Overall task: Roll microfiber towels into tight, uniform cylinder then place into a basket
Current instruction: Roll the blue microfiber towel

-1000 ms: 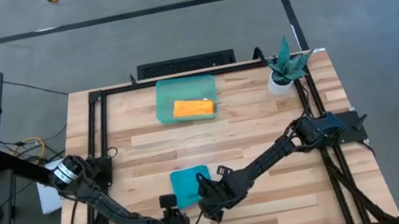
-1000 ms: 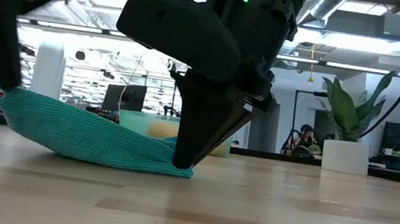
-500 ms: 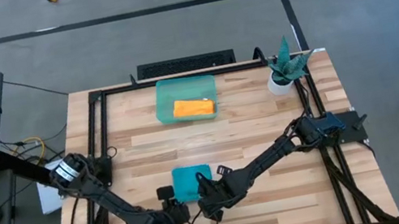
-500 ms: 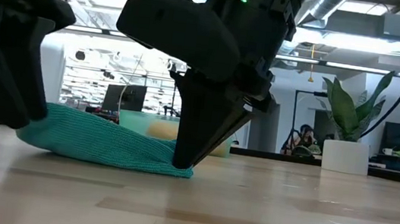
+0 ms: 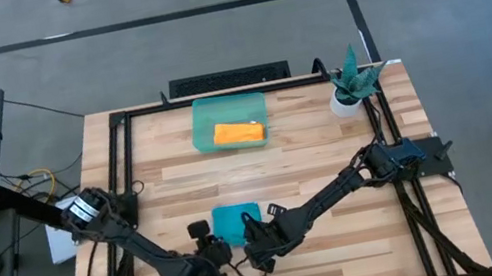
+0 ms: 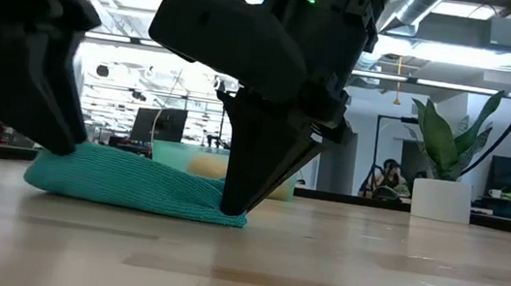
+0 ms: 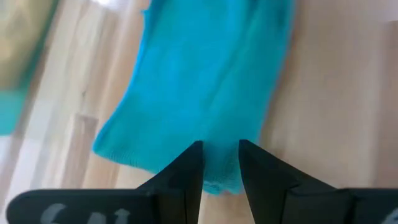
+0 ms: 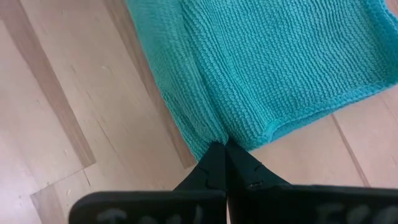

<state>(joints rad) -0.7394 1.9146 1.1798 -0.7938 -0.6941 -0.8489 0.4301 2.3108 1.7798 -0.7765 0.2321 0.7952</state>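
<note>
Pinching teal towel (image 8: 273, 68) edge: right hand (image 8: 225, 163) (tips pressed together); left hand (image 7: 221, 163) spread over towel's other edge.

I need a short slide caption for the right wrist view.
Right end effector shut on the teal towel edge, lying on the wooden table.

Teal towel (image 8: 273, 68) a matt, coarse-knit cloth with stitched hem; table (image 5: 330, 154) pale planked wood, smooth with slight sheen; basket (image 5: 203, 125) translucent green plastic holding matt orange towel (image 5: 239, 133); gripper fingers (image 7: 186, 177) matt black
</note>
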